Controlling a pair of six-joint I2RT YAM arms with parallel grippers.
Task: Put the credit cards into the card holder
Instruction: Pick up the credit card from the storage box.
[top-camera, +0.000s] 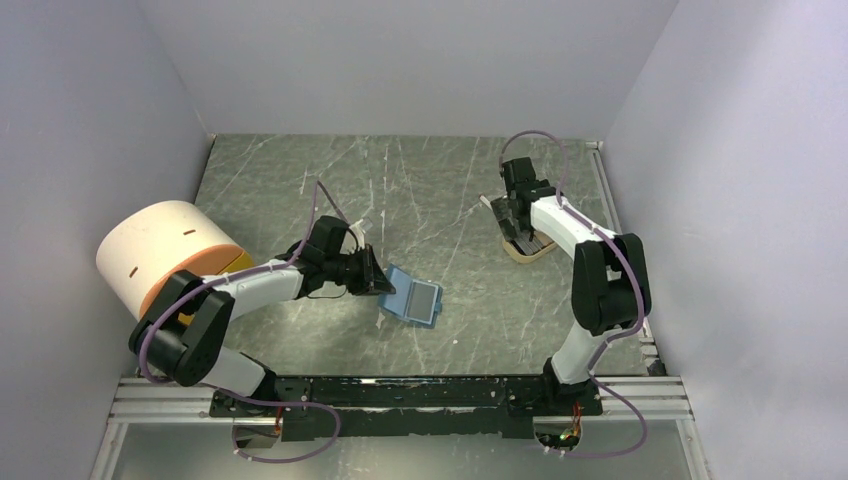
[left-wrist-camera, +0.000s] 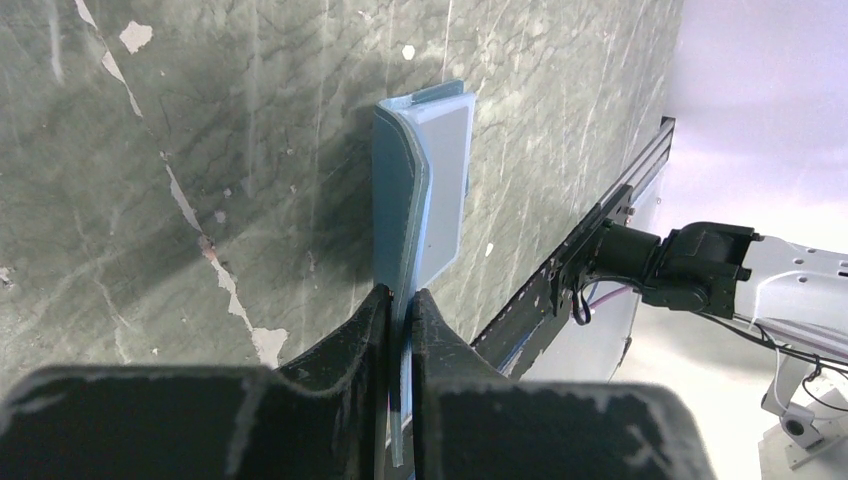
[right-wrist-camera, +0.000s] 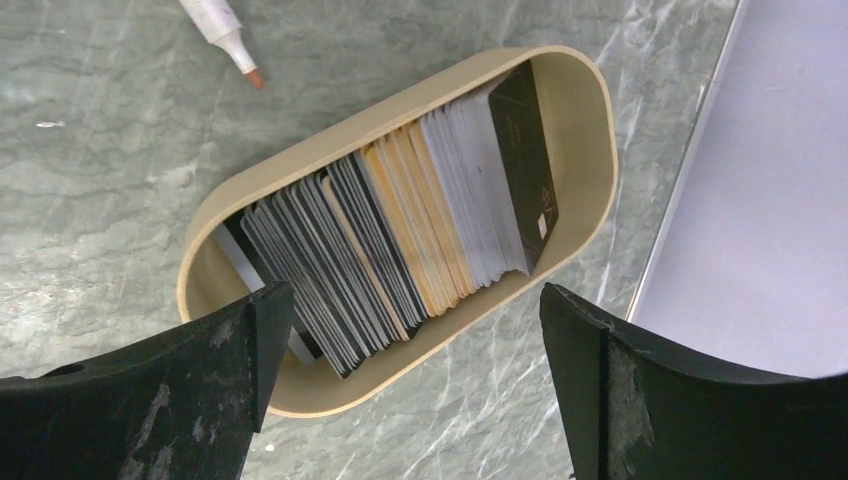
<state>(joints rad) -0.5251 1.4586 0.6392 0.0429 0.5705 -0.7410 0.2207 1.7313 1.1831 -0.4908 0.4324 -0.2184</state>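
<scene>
Top view: the left gripper pinches the teal card holder at mid-table. The right gripper hangs over the tan tray at two o'clock.

Left wrist: the jaws are clamped on the card holder's edge.

Right wrist: the jaws stand wide apart above the tightly packed credit cards, so several may lift together. A marker lies at eleven o'clock. No writing is legible.

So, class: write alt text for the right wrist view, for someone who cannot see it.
A tan oval tray packed with credit cards standing on edge, pale, gold and dark, sits on a marbled table below the open right gripper, which grips nothing. A white marker lies beyond the tray.
</scene>
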